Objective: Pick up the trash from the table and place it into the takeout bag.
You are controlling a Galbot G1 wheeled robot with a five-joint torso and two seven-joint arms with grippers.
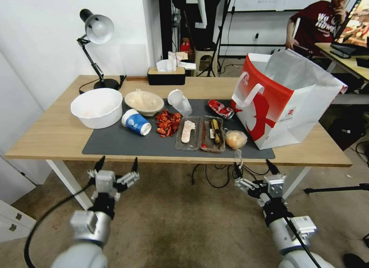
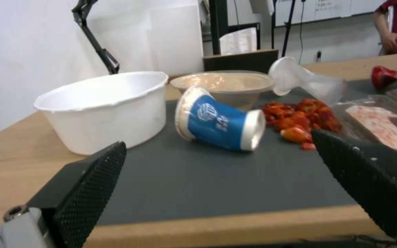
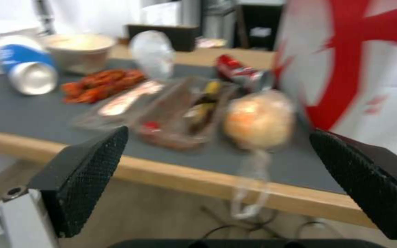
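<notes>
Left gripper [image 1: 117, 164]: hung above the table's height and short of its near edge, jaws spread wide, holding nothing
Right gripper [image 1: 253, 167]: at like height before the near edge, jaws likewise spread and empty
Table [image 1: 46, 137]: light-wood top carrying a dark grey mat [image 1: 115, 143] on which the trash lay
Small clear bag [image 1: 236, 139]: pale lump at the mat's near right corner, its twisted tail hanging over the table edge toward the right gripper; judged the piece closest to any jaws, lying just ahead of and below the right arm's
Clear trays [image 1: 200, 133]: two, side by side, long axes running near-to-far
Blue-and-white paper cup [image 1: 137, 123]: on its side, directly ahead of the left gripper, base toward the trays
Red food scraps [image 1: 168, 123]: heaped between cup and trays
Beige shallow bowl [image 1: 144, 102]: upright, behind the cup
Clear plastic cup [image 1: 180, 102]: tipped over
Crushed red soda can [image 1: 220, 108]: lying just beside the bag
Takeout bag [image 1: 286, 103]: upright at the right end, mouth open
</notes>
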